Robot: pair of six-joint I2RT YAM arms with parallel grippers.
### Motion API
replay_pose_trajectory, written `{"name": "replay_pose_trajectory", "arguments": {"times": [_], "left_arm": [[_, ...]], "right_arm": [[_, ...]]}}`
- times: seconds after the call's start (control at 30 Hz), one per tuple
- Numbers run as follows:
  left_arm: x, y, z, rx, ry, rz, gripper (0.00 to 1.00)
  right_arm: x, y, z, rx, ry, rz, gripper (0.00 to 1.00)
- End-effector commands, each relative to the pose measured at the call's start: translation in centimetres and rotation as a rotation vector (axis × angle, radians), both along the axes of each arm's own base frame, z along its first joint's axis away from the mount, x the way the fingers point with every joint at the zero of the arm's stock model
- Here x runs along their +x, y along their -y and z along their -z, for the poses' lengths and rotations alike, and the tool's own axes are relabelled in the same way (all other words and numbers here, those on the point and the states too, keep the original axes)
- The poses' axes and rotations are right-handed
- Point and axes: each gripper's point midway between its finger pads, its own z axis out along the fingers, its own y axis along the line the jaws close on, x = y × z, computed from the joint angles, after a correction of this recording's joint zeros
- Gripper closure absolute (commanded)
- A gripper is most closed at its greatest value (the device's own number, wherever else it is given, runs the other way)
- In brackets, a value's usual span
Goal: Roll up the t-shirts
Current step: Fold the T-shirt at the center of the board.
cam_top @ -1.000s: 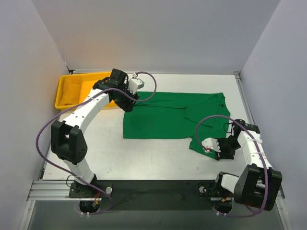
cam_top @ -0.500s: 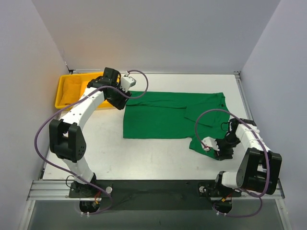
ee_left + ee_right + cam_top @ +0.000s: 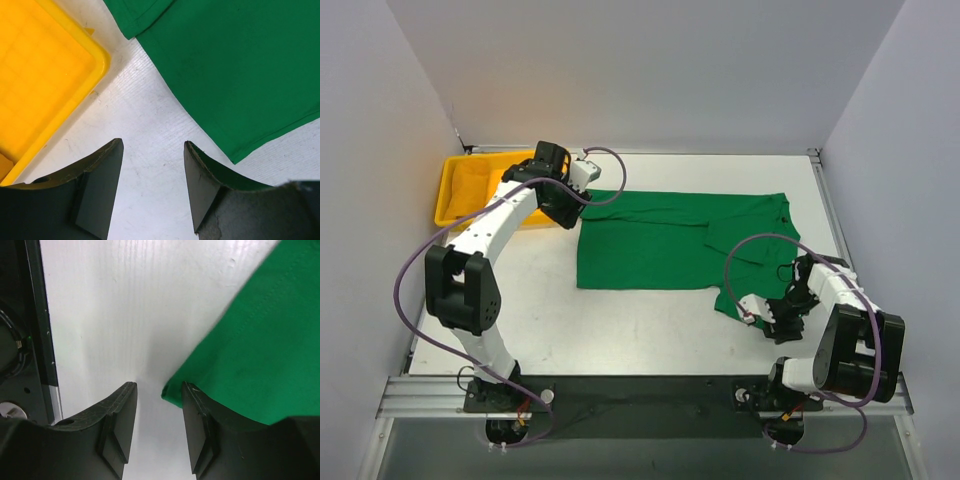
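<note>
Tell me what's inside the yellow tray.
A folded orange-yellow cloth shows inside the tray. The left arm covers its right end, so anything there is hidden.

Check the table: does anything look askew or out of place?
The shirt lies unevenly: its right part is folded over, and one corner juts out toward the right gripper. Nothing looks spilled or damaged.

The green t-shirt (image 3: 660,245) lies spread out, yellow tray (image 3: 460,185) beside its left end, right tool (image 3: 752,310) at its near-right corner.
</note>
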Motion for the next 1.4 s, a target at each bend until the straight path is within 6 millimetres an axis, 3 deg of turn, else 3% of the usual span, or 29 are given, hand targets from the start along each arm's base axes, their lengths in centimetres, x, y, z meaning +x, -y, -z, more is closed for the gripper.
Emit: {"name": "replay_pose_trajectory", "arguments": {"times": [0.0,0.27,0.53,0.63,0.7,0.8,0.83,0.97,1.07,1.13,1.27,1.37], "left_arm": [[1.6,-0.3,-1.5,0.01,0.06,-0.004,0.38],[1.4,-0.7,-1.5,0.027,0.059,-0.006,0.38],[1.8,-0.4,-1.4,0.017,0.056,-0.003,0.38],[1.8,-0.4,-1.4,0.019,0.057,-0.003,0.38],[1.8,-0.4,-1.2,0.02,0.053,0.001,0.38],[1.4,-0.4,-1.1,0.024,0.045,0.017,0.38],[1.0,-0.4,-0.7,0.025,0.031,0.032,0.38],[-0.5,-0.7,-0.1,0.029,0.022,0.146,0.38],[-1.2,-1.3,0.4,0.033,0.031,0.208,0.38],[-2.0,-1.4,0.9,0.057,0.025,0.296,0.38],[-5.3,-0.8,3.0,0.037,-0.024,0.491,0.38],[-7.4,0.8,2.9,-0.022,0.0,0.622,0.39]], "right_arm": [[0.2,-1.2,0.9,0.111,0.153,-0.562,0.59],[0.7,-0.4,1.3,0.081,0.17,-0.566,0.6],[2.3,1.1,1.7,0.049,0.195,-0.563,0.62],[3.0,0.9,2.0,0.052,0.231,-0.559,0.76],[3.4,0.6,1.7,0.064,0.257,-0.551,0.93],[4.6,-0.1,0.1,0.078,0.33,-0.521,1.0],[4.2,-0.7,-0.7,0.106,0.315,-0.473,1.0],[6.1,-1.2,-5.5,0.108,0.394,-0.303,1.0],[6.6,-1.6,-7.5,0.092,0.413,-0.135,1.0],[6.2,-1.8,-7.8,0.087,0.416,-0.076,1.0],[5.0,-2.7,-7.4,0.07,0.413,0.062,1.0],[5.0,-3.6,-6.9,0.058,0.432,0.102,1.0]]}}
